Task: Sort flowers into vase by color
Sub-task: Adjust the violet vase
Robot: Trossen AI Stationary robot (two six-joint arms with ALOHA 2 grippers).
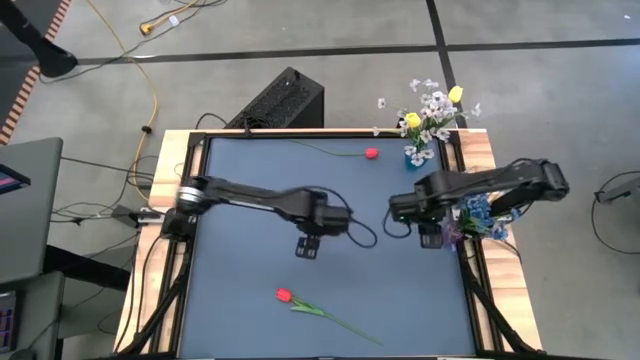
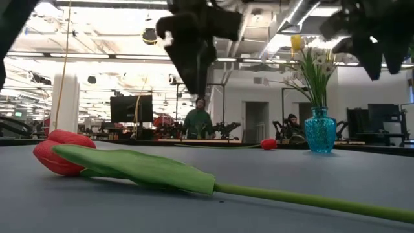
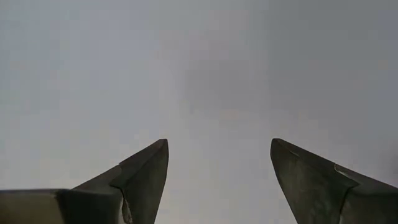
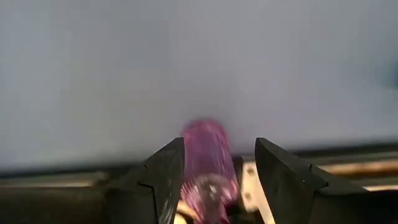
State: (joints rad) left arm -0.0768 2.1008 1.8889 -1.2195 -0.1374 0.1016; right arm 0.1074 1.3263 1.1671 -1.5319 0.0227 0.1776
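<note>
Found the left pincer spread wide, empty, hanging over the middle of the dark table. Saw nothing but bare mat between its fingers in the left wrist view.

Caught the right pincer partly open, short of a purple vase. Noted both fingers clear of the glass, so judged it no grip. Spotted blue flowers standing in that vase, just behind the right pincer at the table's edge.

Marked a teal vase beyond the right pincer, toward the far corner, already filled with yellow buds and white sprays.

Counted two flowers unsorted, both flat on the mat. Placed the near red tulip between the left pincer and the table's front edge, apart from the fingers, its stem trailing away toward the right arm's side. Placed the far red tulip past the left pincer toward the far edge, near the teal vase.

Judged both tulips light and springy, likely to wobble when lifted: thin stem, soft leaf, head heavier than the rest. Reckoned the stem just below the bud the best hold, across it, not on the bud. Expected a thin stem to slip or roll under a loose pinch. Took the vases for top-heavy and easy to tip with a nudge. Could not make out a vase for red.
</note>
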